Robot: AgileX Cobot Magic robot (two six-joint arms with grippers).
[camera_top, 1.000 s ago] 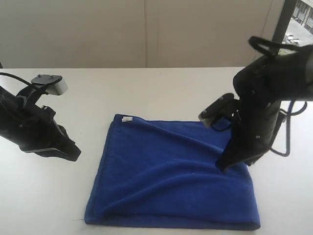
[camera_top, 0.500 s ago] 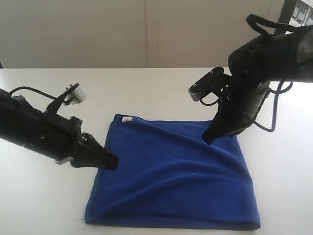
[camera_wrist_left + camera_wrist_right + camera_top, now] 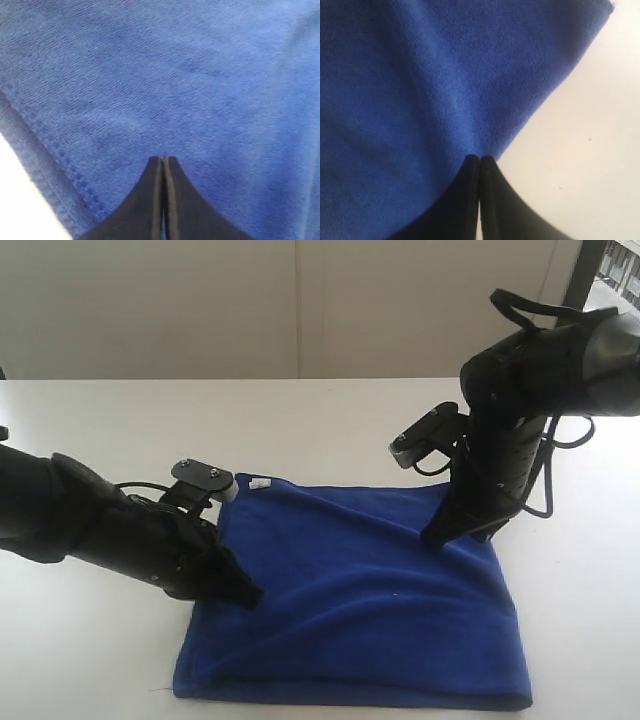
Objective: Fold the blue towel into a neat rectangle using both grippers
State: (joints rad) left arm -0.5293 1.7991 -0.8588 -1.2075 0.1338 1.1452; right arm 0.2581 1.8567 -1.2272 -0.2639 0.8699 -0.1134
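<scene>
Now, left pincer (image 3: 250, 597), right pincer (image 3: 433, 537) (both closed) on blue towel (image 3: 360, 620) atop white table (image 3: 330, 420).

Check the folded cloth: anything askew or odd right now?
The deep-blue plush towel isn't flat: a diagonal ridge crosses its far half, and the layers along its left edge don't line up.

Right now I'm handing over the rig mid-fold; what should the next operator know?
Left tool: shut, tip on the deep blue plush towel near its left edge; no cloth visibly pinched.
Right tool: shut, tip at the towel's right edge.
Towel: flat on the white table, roughly rectangular, doubled at its left edge, creased diagonally.
Left: probably smooth the crease and square the edges.
</scene>
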